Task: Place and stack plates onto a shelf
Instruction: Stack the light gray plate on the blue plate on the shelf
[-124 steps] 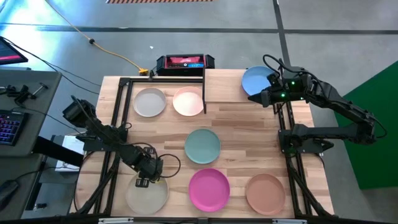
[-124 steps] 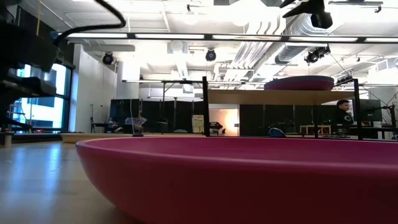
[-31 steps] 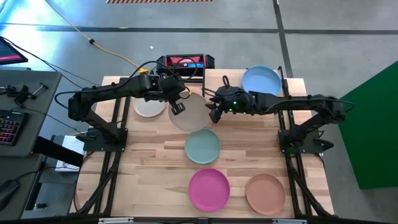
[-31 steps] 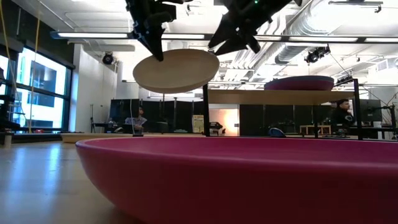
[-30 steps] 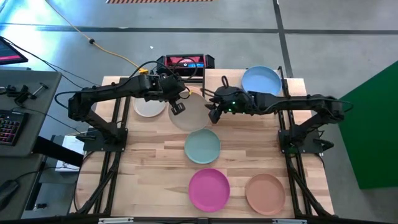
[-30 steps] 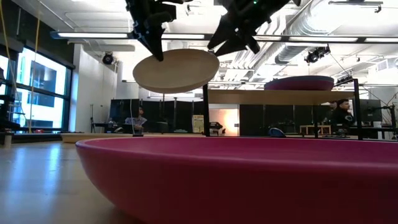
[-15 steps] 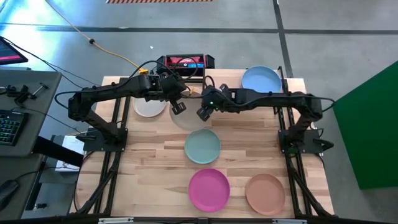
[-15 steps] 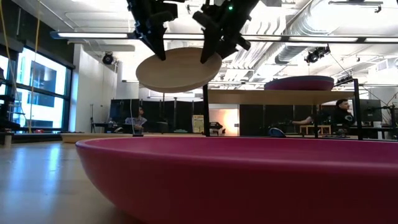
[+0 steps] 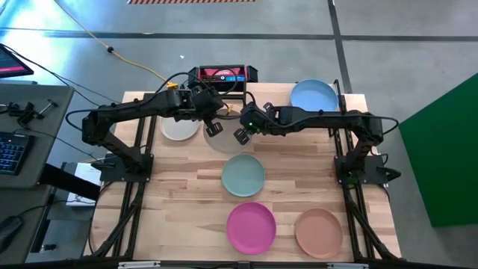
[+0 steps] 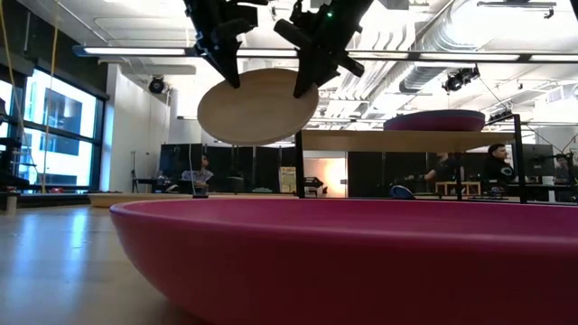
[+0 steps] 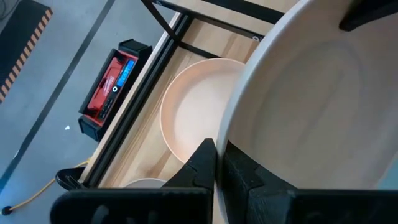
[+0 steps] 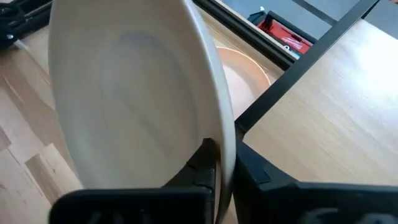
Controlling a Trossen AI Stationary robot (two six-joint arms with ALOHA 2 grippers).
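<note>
**Handover of cream plate in mid-air beside the shelf**

Tools of both arms pinch one plate between them. The left tool (image 9: 213,127) has its fingers closed on one edge of the cream plate (image 10: 257,106), and the right tool (image 9: 241,135) has its fingers closed on the same upper edge a short way along, as each wrist view shows, the rim passing between that arm's two dark fingers. The plate hangs tilted above the worktop (image 9: 299,187), clear of everything under it, near the front post of the shelf (image 9: 272,101). Judging by this double grip, the plate is being passed from one arm to the other: the shelf sits on the right arm's side, so that arm is better placed to reach it.

Directly beneath the held plate lies the pale pink plate (image 11: 196,121), with the grey-white plate (image 9: 178,128) beside it. The blue plate (image 9: 314,95) already rests on the shelf. Teal plate (image 9: 243,175), magenta plate (image 9: 251,228) and tan-brown plate (image 9: 319,232) wait flat on the worktop nearer the front, apparently untouched.
</note>
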